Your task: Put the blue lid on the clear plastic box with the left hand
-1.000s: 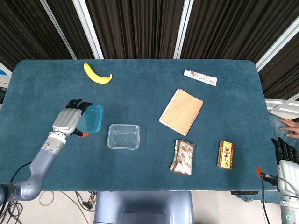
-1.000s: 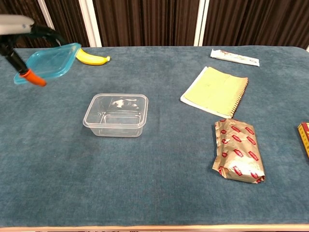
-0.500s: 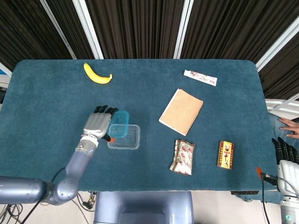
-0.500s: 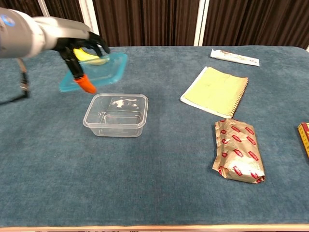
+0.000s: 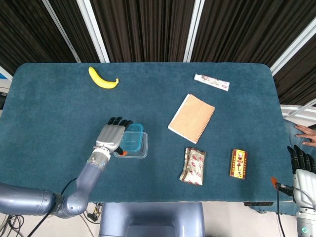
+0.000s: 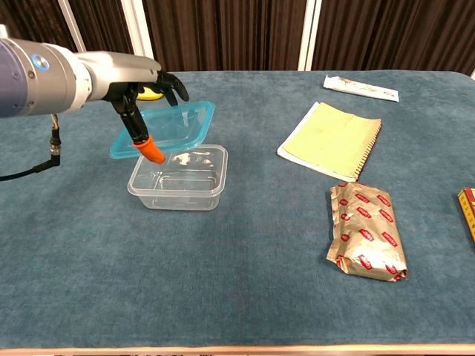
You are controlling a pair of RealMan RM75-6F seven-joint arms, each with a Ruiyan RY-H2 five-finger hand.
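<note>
The left hand (image 6: 141,93) pinches the translucent blue plastic lid (image 6: 169,127), tilted above the clear plastic box (image 6: 178,178) left of the table's (image 6: 223,289) centre; the right hand's (image 5: 302,160) state is unclear.

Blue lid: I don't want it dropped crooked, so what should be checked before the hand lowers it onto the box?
1. Lid held: the left hand holds the blue lid by its left edge. Ok.
2. Lid over box: it hangs above the clear box, offset toward the back left in the chest view. Not ok.
3. Lid level: it looks tilted. Not ok.
4. Box upright and open: ok.
5. Box empty: nothing seen inside. Ok.
6. Right hand out of the way, at the table's right edge. Ok.
</note>
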